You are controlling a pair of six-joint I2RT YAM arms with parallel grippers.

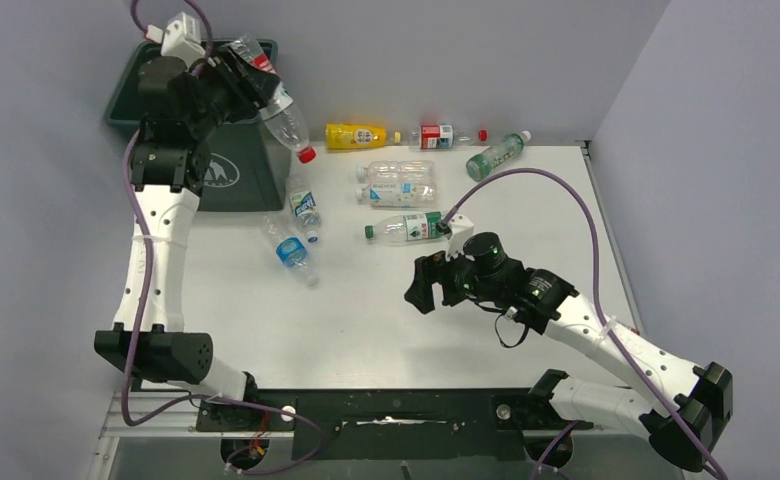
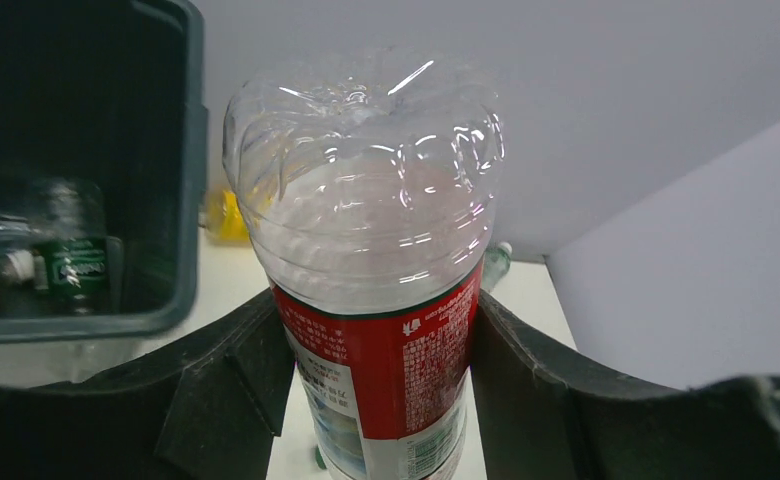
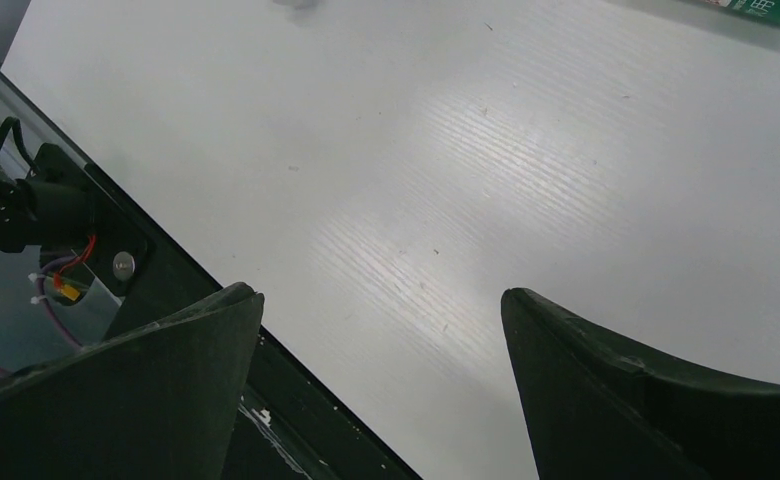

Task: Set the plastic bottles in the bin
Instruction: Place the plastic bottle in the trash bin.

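Right at the near edge is the black bar (image 1: pixel 396 410) where both arms are bolted on. From there the right arm reaches out low over the white table (image 1: pixel 366 330). The right claw (image 1: pixel 423 290) is spread wide and has nothing in it. Only bare table shows under its fingers.

The left arm stands up tall at the far left. The left claw (image 1: pixel 251 85) is squeezed tight around a big clear bottle (image 1: pixel 281 115) with a red label. The bottle is tipped, with its red cap pointing down and its bottom up. It hangs in the air just beside the right rim of the dark green bin (image 1: pixel 231 175), not inside.

Down in the bin lies a bottle with a green label (image 2: pixel 71 255).

More bottles lie on the table. Two blue-label bottles (image 1: pixel 304 205) are near the front of the bin. Two clear bottles (image 1: pixel 396 172) lie side by side in the middle, with a green-cap bottle (image 1: pixel 406 228) just in front of them. By the back wall are a yellow bottle (image 1: pixel 356 135), a small red-label bottle (image 1: pixel 444 136) and a pale green bottle (image 1: pixel 496 155).
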